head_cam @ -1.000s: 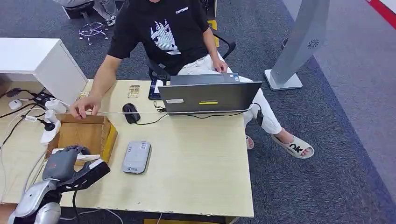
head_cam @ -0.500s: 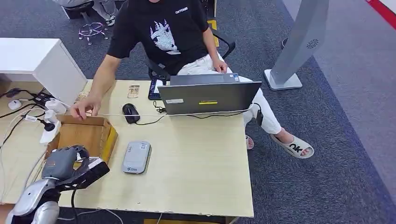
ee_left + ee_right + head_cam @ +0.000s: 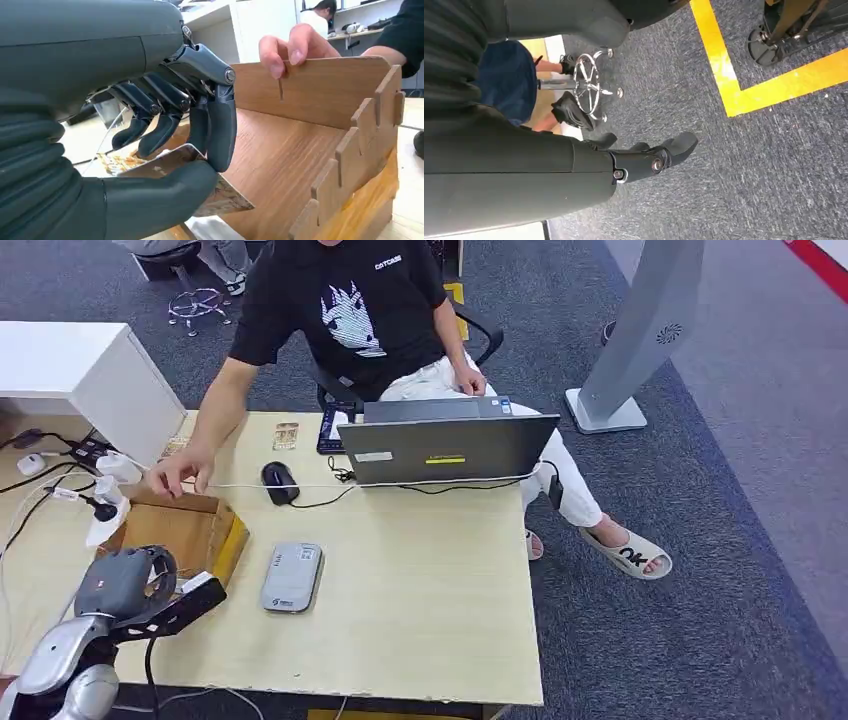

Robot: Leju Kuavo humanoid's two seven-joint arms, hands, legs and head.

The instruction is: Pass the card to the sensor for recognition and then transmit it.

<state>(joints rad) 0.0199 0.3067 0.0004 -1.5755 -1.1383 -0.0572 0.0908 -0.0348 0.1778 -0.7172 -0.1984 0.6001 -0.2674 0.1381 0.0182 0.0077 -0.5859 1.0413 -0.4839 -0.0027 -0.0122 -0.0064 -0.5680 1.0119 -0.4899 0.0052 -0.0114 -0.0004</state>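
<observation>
Worktop (image 3: 420, 590): light wood, one, on dark grey carpet (image 3: 720, 540). Yellow floor tape (image 3: 744, 95) on the carpet in the right wrist view.

Landmark = box (image 3: 190, 530), wooden, open top, one, at the worktop's left side.

- Left robot hand (image 3: 125, 580) at the box's near edge, thumb and fingers (image 3: 220, 135) clamped on one card (image 3: 200, 190). The card sits over the box's near side, tilted.
- Right robot hand (image 3: 644, 160) hangs over the carpet, nothing in it, fingers loosely extended.
- One person (image 3: 350, 310) in a black shirt seated beyond the box; their hand (image 3: 180, 472) grips the box's far wall.
- One sensor (image 3: 292, 577), grey and flat, just right of the box, lying on the worktop.
- One mouse (image 3: 280, 482), black, beyond and right of the box.
- One laptop (image 3: 445, 445), farther right of the box, lid back toward the camera.
- One phone (image 3: 333, 428) beyond the mouse, near the worktop's far edge.
- One white cabinet (image 3: 90, 370) beyond and left of the box.
- One grey stand (image 3: 640, 340) on the carpet, well right of the box.
- White power strips and cables (image 3: 100, 505) left of the box; count unclear.
</observation>
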